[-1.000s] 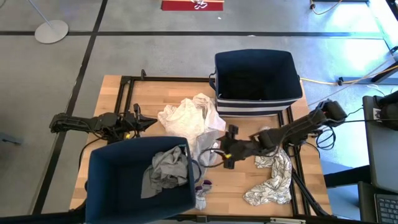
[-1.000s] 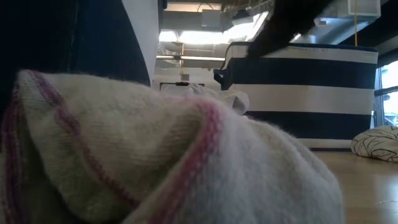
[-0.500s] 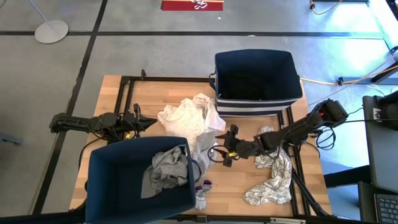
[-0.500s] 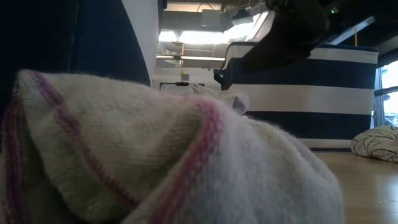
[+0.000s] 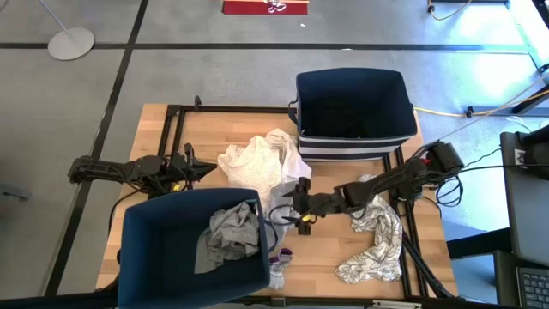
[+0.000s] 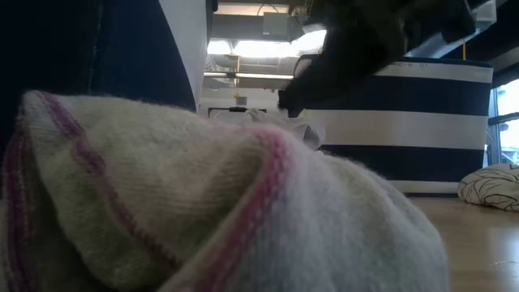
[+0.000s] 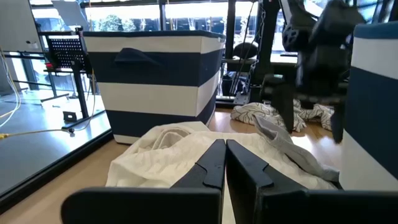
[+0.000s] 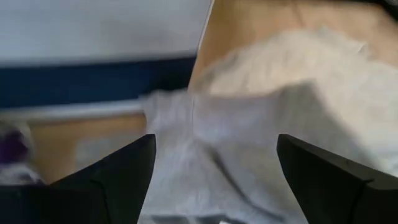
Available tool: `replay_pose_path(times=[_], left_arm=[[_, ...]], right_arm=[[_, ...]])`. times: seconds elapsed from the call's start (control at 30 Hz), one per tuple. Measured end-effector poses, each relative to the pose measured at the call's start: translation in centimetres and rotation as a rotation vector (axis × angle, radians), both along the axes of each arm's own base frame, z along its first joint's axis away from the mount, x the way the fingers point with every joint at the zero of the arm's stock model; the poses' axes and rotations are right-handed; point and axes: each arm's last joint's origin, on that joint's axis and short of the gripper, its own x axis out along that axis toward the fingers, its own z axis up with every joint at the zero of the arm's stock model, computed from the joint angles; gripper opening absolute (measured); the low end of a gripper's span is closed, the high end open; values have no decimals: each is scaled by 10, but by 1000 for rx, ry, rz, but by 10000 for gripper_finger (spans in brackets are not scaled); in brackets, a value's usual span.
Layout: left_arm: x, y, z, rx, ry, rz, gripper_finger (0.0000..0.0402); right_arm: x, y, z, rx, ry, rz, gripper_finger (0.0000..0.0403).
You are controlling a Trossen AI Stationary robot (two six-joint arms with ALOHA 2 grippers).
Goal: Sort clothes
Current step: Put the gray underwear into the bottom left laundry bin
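High view: right gripper (image 5: 298,209), fingers spread wide, above the white garment (image 5: 257,165) mid-bench; left gripper (image 5: 190,166) closed, empty.

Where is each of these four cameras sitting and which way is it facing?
High view: overhead, facing straight down on the table; both arms show, right tool open over the white garment.
Low view: at tabletop height, facing across; a cream cloth fills it, a dark arm above.
Left wrist view: on the left arm, past its shut tool toward the striped bin.
Right wrist view: on the right arm, between its spread fingers at pale fabric.
Shared: high and left wrist views both show the white garment, striped bin and printed garment.
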Motion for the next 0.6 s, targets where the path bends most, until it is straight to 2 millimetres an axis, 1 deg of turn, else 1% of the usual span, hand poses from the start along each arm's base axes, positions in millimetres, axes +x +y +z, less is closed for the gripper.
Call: replay_pose_path(times=[0.13, 0.27, 0.4, 0.6], left_arm=[[0, 0, 0, 0, 0, 0, 3], [0, 0, 0, 0, 0, 0, 3], [0, 0, 0, 0, 0, 0, 3], [0, 0, 0, 0, 1, 0, 3]], right_arm=[[5, 1, -24, -50, 64, -4, 331], [8, 2, -39, -72, 102, -10, 308], [9, 1, -50, -136, 133, -32, 262], [10, 0, -63, -171, 166, -60, 169]])
